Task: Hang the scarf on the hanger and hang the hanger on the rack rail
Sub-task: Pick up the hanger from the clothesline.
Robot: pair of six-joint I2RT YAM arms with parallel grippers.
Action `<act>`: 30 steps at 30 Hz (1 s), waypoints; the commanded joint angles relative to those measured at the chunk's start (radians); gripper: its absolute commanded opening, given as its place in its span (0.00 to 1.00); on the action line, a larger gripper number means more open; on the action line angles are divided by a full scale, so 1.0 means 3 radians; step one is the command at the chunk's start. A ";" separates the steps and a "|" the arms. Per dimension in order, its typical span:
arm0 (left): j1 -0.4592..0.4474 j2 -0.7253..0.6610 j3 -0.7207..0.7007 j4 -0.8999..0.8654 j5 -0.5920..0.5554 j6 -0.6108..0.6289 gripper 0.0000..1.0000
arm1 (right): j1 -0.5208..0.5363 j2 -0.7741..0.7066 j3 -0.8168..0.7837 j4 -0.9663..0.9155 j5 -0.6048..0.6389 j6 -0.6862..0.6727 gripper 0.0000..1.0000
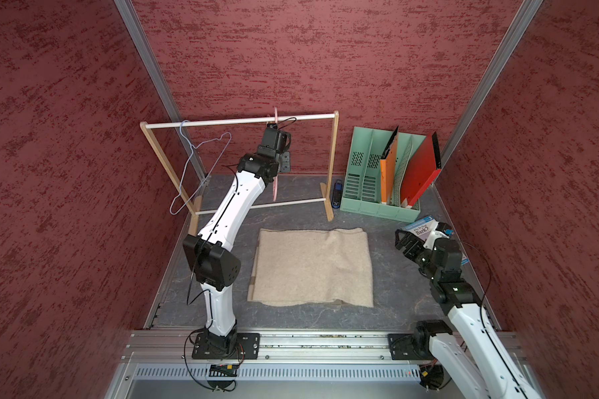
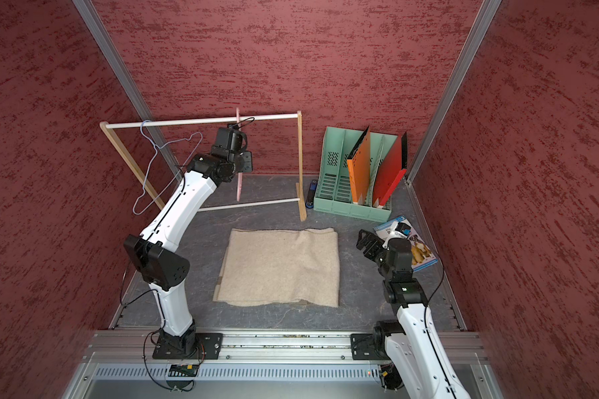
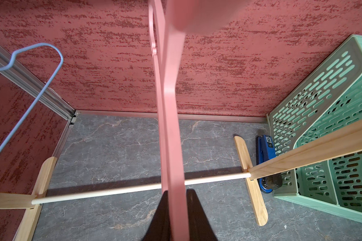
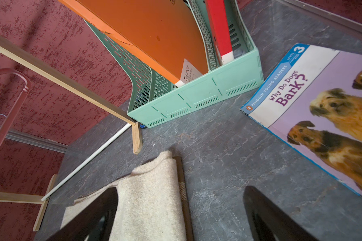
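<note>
The beige scarf point(image 1: 312, 267) point(image 2: 281, 267) lies folded flat on the grey table in both top views. A pink hanger point(image 1: 275, 189) point(image 2: 238, 188) hangs edge-on from the top rod of the wooden rack point(image 1: 222, 121). My left gripper point(image 1: 274, 125) is raised just under that rod. In the left wrist view it point(image 3: 177, 194) is shut on the pink hanger point(image 3: 169, 125), with a dark finger on each side. My right gripper point(image 1: 403, 238) point(image 4: 181, 188) stands open well above the table beside the scarf's point(image 4: 151, 198) far right corner, holding nothing.
A blue wire hanger point(image 1: 194, 172) point(image 3: 36, 83) hangs at the rack's left end. At the back right stands a green file organiser point(image 1: 363, 193) with orange and red folders. A blue stapler point(image 1: 337, 195) lies beside it. A dog book point(image 4: 322, 104) lies under my right arm.
</note>
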 commanded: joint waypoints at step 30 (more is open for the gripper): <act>-0.0191 -0.1113 -0.1012 0.0624 -0.0306 0.0259 0.00 | 0.0023 0.0048 0.0078 -0.0121 -0.0073 -0.0113 0.99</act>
